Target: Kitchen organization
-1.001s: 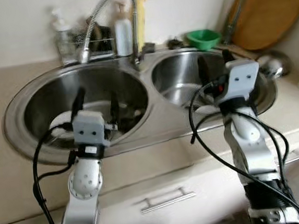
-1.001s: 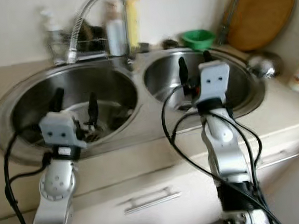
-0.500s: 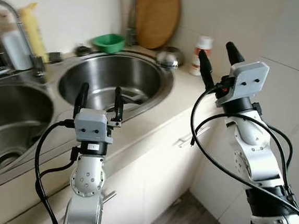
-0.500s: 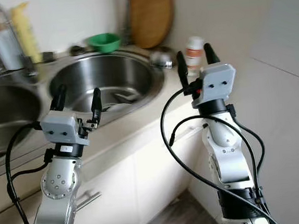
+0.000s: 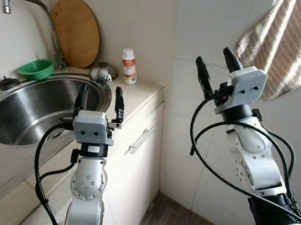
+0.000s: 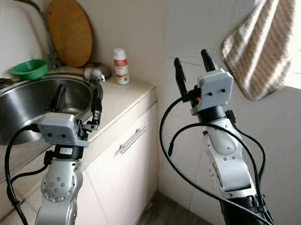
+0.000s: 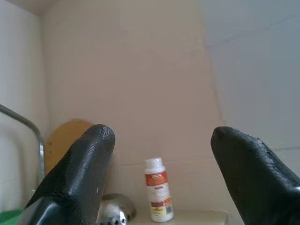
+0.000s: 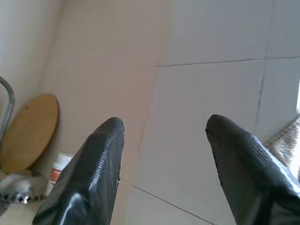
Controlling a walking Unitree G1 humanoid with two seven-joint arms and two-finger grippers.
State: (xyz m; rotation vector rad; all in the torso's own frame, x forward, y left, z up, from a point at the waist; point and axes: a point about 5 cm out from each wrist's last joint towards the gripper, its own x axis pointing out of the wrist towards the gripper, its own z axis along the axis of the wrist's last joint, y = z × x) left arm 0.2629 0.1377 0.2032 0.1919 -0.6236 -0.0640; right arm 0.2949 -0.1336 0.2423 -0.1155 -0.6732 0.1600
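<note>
My left gripper (image 5: 102,98) is held up over the counter's front edge, open and empty, beside the round steel sink (image 5: 29,110). My right gripper (image 5: 215,70) is raised in front of the white tiled wall, also open with nothing between its fingers. A white bottle with a red label (image 5: 129,66) stands at the back corner of the beige counter (image 5: 133,95); it appears between the left fingers as the bottle (image 7: 157,190). A green bowl (image 5: 35,69) sits behind the sink. A shiny steel bowl (image 5: 103,72) lies upside down next to the bottle.
A round wooden board (image 5: 76,30) leans on the wall behind the faucet pipe (image 5: 54,34). White cabinet doors with a bar handle (image 5: 141,139) lie below the counter. A striped towel (image 5: 271,44) hangs on the right by a window. Wood floor (image 5: 170,221) lies below.
The whole view has swung to the right: the left sink basin and the soap bottles have gone out of view, and the tiled wall and towel have come in. Both grippers keep their raised, open pose.
</note>
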